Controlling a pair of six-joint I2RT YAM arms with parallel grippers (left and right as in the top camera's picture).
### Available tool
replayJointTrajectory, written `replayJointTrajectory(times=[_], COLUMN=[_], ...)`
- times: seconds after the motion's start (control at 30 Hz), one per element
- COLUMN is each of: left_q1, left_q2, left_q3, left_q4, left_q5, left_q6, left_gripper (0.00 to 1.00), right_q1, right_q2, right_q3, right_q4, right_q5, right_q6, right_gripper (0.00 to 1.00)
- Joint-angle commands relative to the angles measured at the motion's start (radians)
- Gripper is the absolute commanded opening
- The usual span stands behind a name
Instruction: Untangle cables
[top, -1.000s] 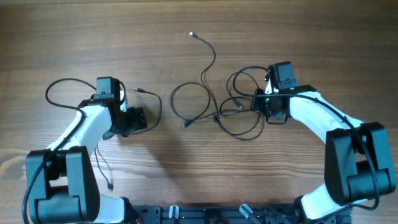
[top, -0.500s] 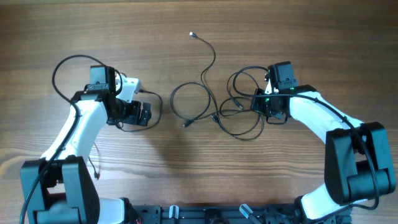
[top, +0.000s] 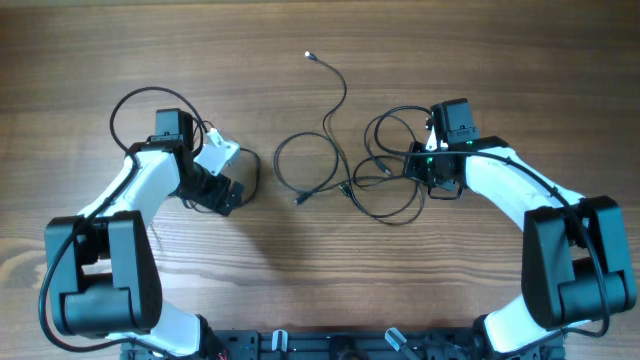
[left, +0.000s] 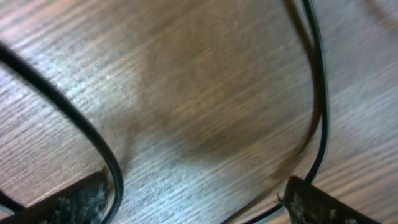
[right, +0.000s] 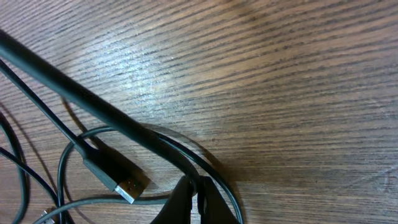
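Thin black cables lie across the wooden table. One loop (top: 305, 165) sits in the middle, with a cord running up to a metal-tipped plug (top: 310, 56). A tangle of loops (top: 390, 185) lies to its right. My right gripper (top: 412, 165) is at that tangle, and in the right wrist view this gripper (right: 199, 198) is shut on a thin cable (right: 186, 149), beside a flat plug (right: 118, 177). My left gripper (top: 232, 195) is low over the table next to a separate curved cable (top: 256, 172). The left gripper (left: 193, 196) is open, with bare wood between its fingers and the cable (left: 320, 106) passing by its right finger.
The thicker black wires of the arms arc above the left arm (top: 135, 100) and cross the left wrist view (left: 68, 109). Both arm bases stand at the table's front edge (top: 320, 345). Bare wood (top: 320, 270) spreads in front of the cables.
The left arm has swung its wrist round, its white link now sticking out to the upper right, and its gripper has shifted slightly beside the curved cable. The right arm and the tangle have not moved.
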Motion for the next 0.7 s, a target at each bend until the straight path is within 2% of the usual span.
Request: replayJointTrajectory(times=[0.0,0.03,0.23,0.37,0.43,0.47,0.5,0.57,0.67], left_q1=[-0.001,0.0,0.0,0.003,0.032,0.042,0.053,0.066,0.1], left_q2=[0.032,0.032,-0.064,-0.095,-0.094,-0.094,-0.094,-0.093,-0.032], left_q3=[-0.019,-0.019,0.092,0.104,0.104,0.104,0.104,0.104,0.104], left_q4=[0.0,0.025,0.129,0.532,0.798,0.831,0.832,0.758,0.648], left_q5=[-0.006,-0.023,-0.206,-0.509,-0.484,-0.436,-0.369,-0.338,-0.326], left_q6=[0.109,0.116,0.078,0.079,0.079,0.079,0.079,0.077,-0.009], left_gripper=[0.55,0.04,0.04,0.04,0.04,0.04,0.04,0.04,0.04], right_q1=[-0.007,-0.007,-0.007,-0.007,-0.007,-0.007,-0.007,-0.007,-0.007], right_q2=[0.015,0.015,0.015,0.015,0.015,0.015,0.015,0.015,0.015], right_q3=[0.0,0.0,-0.001,-0.001,-0.001,-0.001,-0.001,-0.001,-0.001], right_q4=[0.005,0.005,0.009,0.008,0.009,0.011,0.013,0.013,0.018], right_q5=[0.013,0.013,0.008,0.005,0.006,0.006,0.006,0.006,0.006], right_q6=[0.0,0.0,0.0,-0.002,-0.003,-0.003,-0.003,-0.002,-0.003], right_gripper=[0.07,0.07,0.07,0.07,0.07,0.07,0.07,0.07,0.07])
